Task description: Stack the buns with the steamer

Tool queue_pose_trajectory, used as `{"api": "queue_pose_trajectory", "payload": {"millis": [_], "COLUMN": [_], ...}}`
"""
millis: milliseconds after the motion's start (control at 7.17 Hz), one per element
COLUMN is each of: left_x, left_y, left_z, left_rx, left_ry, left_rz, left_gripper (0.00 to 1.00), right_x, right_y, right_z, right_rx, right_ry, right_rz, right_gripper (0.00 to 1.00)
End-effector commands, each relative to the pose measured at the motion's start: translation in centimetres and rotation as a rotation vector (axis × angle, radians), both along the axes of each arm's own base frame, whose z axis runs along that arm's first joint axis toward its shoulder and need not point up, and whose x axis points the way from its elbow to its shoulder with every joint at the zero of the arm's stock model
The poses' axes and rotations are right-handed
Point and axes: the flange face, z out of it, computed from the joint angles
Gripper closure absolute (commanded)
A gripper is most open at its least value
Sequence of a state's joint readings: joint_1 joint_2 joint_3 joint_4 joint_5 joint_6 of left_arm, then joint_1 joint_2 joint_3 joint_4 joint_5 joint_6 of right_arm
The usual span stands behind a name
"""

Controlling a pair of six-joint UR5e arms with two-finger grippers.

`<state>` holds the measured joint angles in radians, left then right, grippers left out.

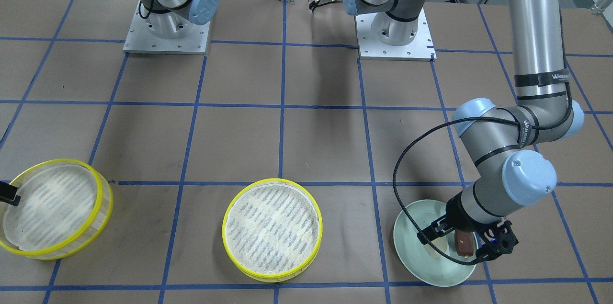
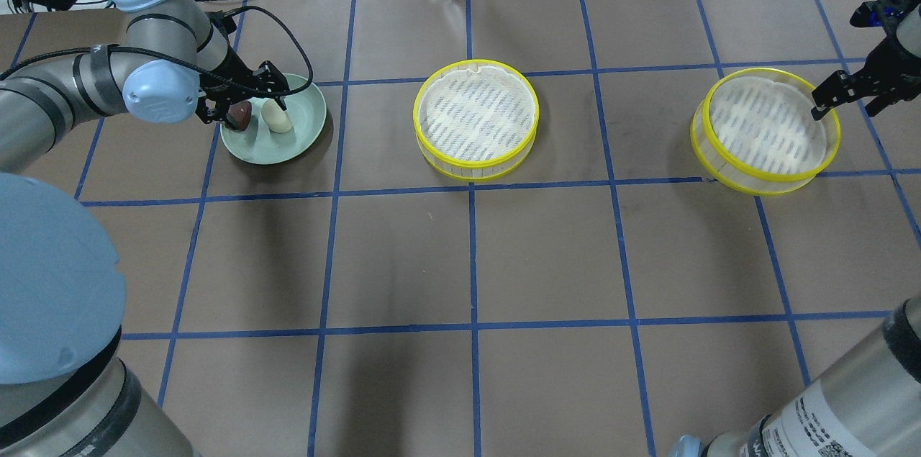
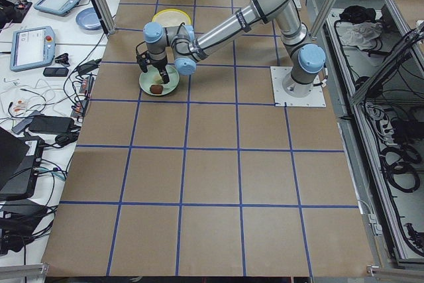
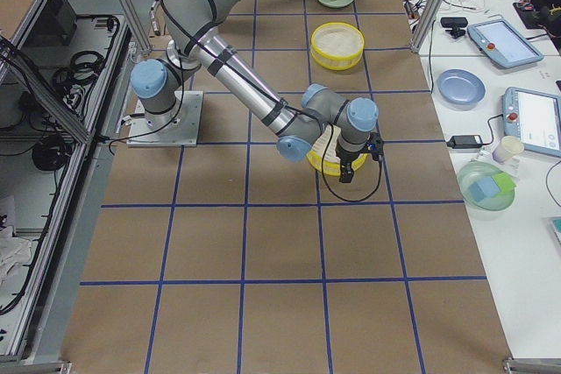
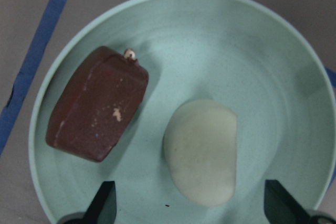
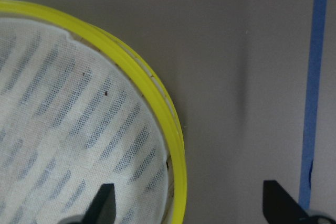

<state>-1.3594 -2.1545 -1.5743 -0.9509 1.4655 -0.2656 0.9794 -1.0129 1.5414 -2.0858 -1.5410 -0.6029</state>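
Left wrist-mounted: left end effector [image 5: 191, 205] wide above white bun [image 5: 202, 153]; right end effector [image 6: 189, 205] wide astride steamer [image 6: 157, 103] rim.

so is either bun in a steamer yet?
No, the white bun and the brown bun both lie side by side on the green plate.

We're counting two steamers [image 2: 476, 115] [image 2: 765, 127] sitting out, and one plate [image 5: 226, 51] is carrying two buns (one white bun [image 5: 202, 153], one brown bun [image 5: 97, 111]).
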Motion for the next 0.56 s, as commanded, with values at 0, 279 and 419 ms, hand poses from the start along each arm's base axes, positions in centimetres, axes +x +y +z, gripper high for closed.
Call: {"api": "queue_pose_trajectory", "payload": {"millis": [0,279,419], "left_x": [0.27,0.27,0.29], "left_y": [-1.33,-1.84,-2.02], "left_z": [-0.93,-0.91,-0.35], "left_rx": [-0.029,-0.039,-0.061], "left_ry": [-0.002,-0.004,-0.006], "left_rz": [0.017,0.018,0.027], "left_gripper": [0.41,1.00,1.00], "right_x": [0.01,-0.02,-0.05], "right_y": [0.06,0.07,0.07], "right_z": [-0.26,-0.38,-0.59], "right_rx": [0.002,0.002,0.006], "right_ry": [-0.004,-0.001,0.000], "right_rz": [-0.001,0.007,0.008], "right_gripper": [0.12,0.52,0.70]}}
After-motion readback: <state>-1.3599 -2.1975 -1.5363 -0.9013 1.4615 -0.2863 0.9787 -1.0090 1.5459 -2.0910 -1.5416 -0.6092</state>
